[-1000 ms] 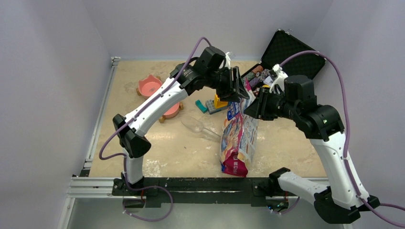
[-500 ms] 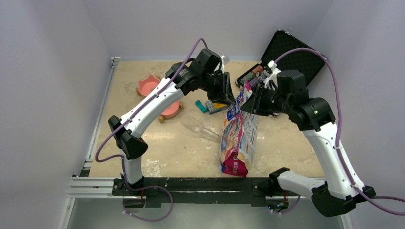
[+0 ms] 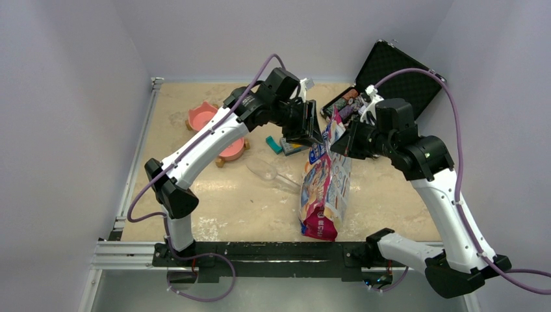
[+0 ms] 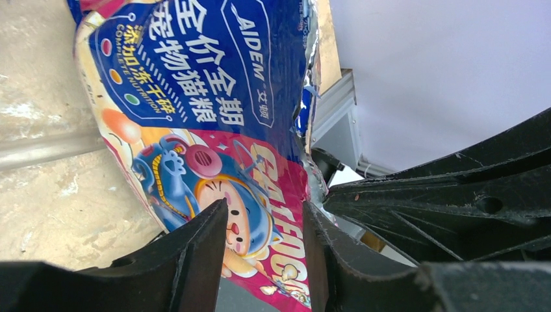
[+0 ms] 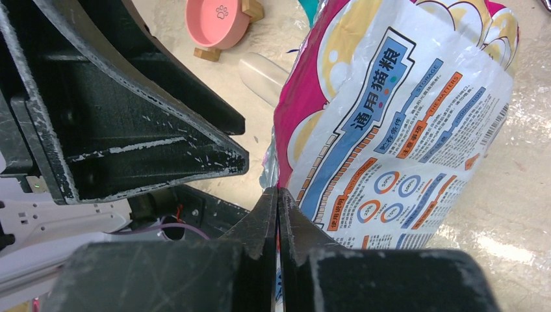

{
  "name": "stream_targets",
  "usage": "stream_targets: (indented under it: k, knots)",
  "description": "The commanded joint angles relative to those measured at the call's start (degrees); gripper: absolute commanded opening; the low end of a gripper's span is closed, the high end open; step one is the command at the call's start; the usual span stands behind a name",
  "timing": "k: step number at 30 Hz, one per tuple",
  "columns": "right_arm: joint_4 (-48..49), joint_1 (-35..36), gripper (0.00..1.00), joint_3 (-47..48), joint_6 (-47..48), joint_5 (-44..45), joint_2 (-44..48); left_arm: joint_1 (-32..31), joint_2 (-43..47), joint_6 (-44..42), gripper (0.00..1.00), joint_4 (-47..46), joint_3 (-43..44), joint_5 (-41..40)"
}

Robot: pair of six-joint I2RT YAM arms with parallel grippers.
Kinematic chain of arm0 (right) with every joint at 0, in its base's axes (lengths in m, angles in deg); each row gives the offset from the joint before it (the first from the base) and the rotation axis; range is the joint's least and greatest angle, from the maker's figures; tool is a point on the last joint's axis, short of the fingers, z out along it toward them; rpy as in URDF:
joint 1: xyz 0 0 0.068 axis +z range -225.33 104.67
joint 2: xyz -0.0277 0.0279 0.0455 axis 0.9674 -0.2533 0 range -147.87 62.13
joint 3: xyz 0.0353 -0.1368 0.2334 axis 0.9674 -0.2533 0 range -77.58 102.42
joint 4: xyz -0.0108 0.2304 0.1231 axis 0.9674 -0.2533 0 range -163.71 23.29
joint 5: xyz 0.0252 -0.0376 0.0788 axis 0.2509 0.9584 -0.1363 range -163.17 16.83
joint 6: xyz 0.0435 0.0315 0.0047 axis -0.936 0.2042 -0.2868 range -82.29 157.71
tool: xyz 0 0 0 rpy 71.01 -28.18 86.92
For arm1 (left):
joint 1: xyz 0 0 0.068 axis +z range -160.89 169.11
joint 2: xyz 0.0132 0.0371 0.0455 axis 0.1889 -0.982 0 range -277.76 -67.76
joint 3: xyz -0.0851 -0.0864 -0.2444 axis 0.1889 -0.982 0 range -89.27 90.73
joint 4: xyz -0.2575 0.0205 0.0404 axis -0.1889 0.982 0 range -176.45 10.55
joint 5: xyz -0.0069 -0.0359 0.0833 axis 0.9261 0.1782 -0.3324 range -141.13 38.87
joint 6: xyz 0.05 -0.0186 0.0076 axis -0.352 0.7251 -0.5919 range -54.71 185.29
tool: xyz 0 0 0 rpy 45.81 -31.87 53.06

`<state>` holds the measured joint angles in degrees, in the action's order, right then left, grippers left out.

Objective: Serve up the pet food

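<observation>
**Pet food bag held upright at its top**

The sandy table [image 3: 214, 201] carries the pet food bag [image 3: 323, 188], which stands just right of the middle; the kibble inside is hidden. Behind and right of the bag lies an open black case [image 3: 396, 71]. The right gripper [image 5: 278, 195] is clenched on the bag's top edge. The left gripper [image 4: 264, 205] is at the bag's top left, jaws apart, the printed front showing between them. Left of the bag sit two pink bowls [image 3: 203, 118], a clear scoop [image 3: 266, 170] and small toy blocks [image 3: 286, 144]
</observation>
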<state>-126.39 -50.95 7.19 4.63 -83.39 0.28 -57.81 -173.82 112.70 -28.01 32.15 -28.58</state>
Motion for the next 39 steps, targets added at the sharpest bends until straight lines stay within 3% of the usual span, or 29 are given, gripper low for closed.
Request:
stream_targets:
  k: [1,10,12,19,25,34,39]
  knots:
    - [-0.51,0.13,0.0,-0.77,0.11,3.12,0.96,-0.72,1.29,0.89,0.49,-3.71,-0.32,4.82]
    - [1.15,0.12,0.0,-2.8,0.25,0.73,1.62,-1.41,0.61,1.2,0.51,-3.1,0.5,3.77]
    - [1.15,0.14,0.0,-2.82,0.3,0.73,1.64,-1.69,0.19,1.34,0.44,-2.01,0.79,2.5]
    - [1.58,0.07,0.0,-2.85,0.47,0.21,1.59,-1.92,-1.42,1.57,0.39,-0.6,1.98,0.77]
    - [1.76,0.14,0.0,-2.78,0.87,0.04,1.64,-2.13,-2.38,1.84,0.48,-0.37,3.71,0.46]
    - [1.84,0.11,0.0,-2.33,1.39,-0.42,1.62,-2.05,-0.41,1.72,0.59,0.21,5.18,-6.15]
    - [1.85,0.06,0.0,-2.52,1.68,-0.67,1.71,-1.87,-2.3,1.4,0.4,2.04,8.27,-8.31]
